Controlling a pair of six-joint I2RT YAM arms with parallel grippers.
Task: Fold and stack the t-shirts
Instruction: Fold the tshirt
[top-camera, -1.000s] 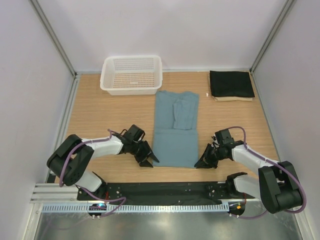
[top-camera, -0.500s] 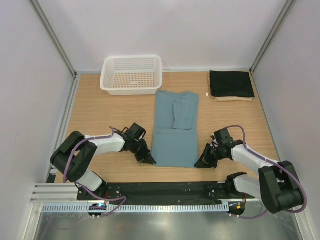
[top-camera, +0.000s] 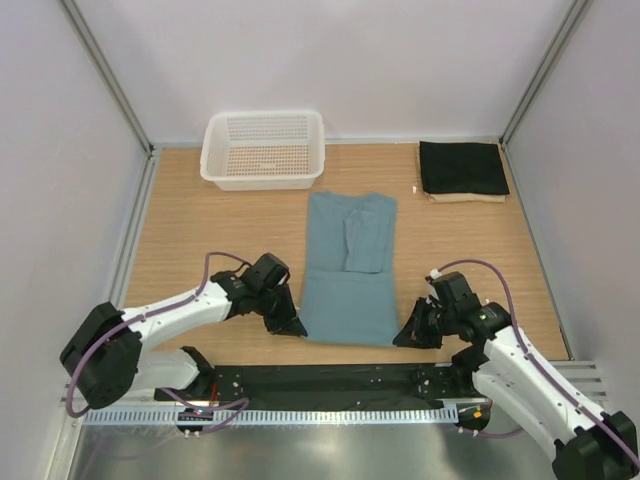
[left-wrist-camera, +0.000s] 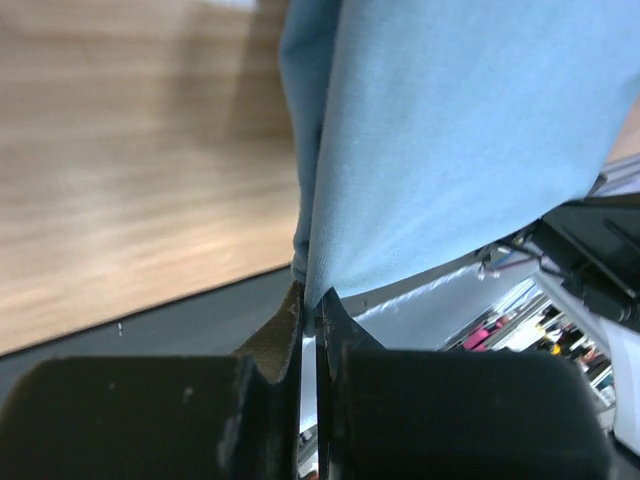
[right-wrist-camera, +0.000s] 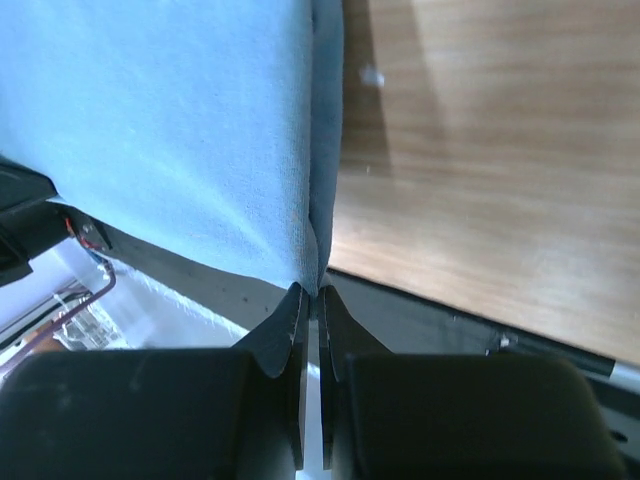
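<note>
The teal-blue t-shirt (top-camera: 348, 265) lies folded into a long strip in the middle of the table, sleeves turned in. My left gripper (top-camera: 292, 328) is shut on its near left corner (left-wrist-camera: 312, 280). My right gripper (top-camera: 405, 338) is shut on its near right corner (right-wrist-camera: 315, 272). Both near corners hang just above the table's front edge. A folded black t-shirt (top-camera: 461, 167) rests on a cream-beige t-shirt (top-camera: 468, 198) at the back right.
A white mesh basket (top-camera: 264, 149) stands at the back left. The black mounting rail (top-camera: 330, 380) runs along the front edge under the lifted hem. Bare wood (top-camera: 200, 240) lies left and right of the shirt.
My left gripper closed on the shirt's near left corner. Both arms then drew the hem back toward the front edge, and the whole shirt slid nearer.
</note>
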